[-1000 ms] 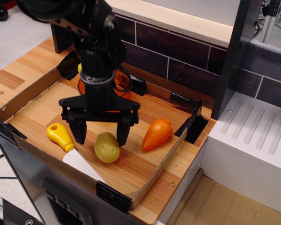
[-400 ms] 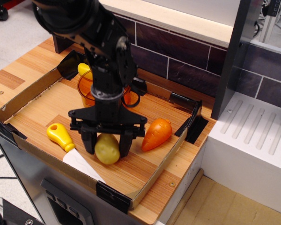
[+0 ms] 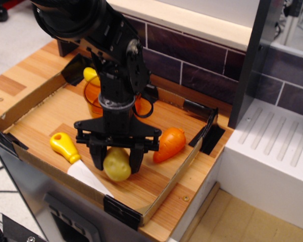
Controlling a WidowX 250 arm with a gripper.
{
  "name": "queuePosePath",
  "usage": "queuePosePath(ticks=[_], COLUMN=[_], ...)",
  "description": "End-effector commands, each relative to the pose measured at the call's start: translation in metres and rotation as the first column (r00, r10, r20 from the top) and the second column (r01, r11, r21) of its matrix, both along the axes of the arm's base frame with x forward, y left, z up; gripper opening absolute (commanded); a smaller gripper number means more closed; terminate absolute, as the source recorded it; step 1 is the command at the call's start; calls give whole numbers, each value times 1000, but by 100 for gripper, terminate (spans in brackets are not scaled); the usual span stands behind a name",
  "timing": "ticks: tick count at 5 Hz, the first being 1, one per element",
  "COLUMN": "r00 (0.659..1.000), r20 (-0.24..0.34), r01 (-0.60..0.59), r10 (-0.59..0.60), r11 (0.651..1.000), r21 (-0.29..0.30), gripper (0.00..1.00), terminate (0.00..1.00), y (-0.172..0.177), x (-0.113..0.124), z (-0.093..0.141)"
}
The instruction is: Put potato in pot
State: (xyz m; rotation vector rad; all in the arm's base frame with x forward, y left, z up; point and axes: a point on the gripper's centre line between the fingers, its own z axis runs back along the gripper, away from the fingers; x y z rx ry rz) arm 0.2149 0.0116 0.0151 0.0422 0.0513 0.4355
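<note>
The yellow-green potato (image 3: pixel 117 165) lies on the wooden floor of the cardboard tray (image 3: pixel 25 103), near its front edge. My gripper (image 3: pixel 117 160) has come down over it. One finger presses its left side and the other (image 3: pixel 137 159) its right side, so the jaws are closed against it. The potato still rests on the wood. The transparent orange pot (image 3: pixel 93 97) stands behind my arm at the tray's back left, partly hidden by the wrist.
An orange carrot (image 3: pixel 170 143) lies just right of the gripper. A yellow-handled toy knife (image 3: pixel 64 147) with a white blade (image 3: pixel 87 176) lies to the left. A yellow object (image 3: pixel 90 74) shows at the pot's far rim. Black clips hold the tray's corners.
My gripper has dropped from above the potato to around it, and its fingers have narrowed from wide open to pressing on the potato's sides. The potato has barely shifted.
</note>
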Motion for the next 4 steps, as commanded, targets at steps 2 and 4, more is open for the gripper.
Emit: queuePosePath(ticks=[2, 4], r00=[939, 916], r20=[173, 193], r01=[-294, -356], r10=[296, 351], r11=[955, 934], r21=[-39, -6], gripper=[0, 0], terminate=[0, 0], y=[47, 75], x=[74, 97], z=[98, 81])
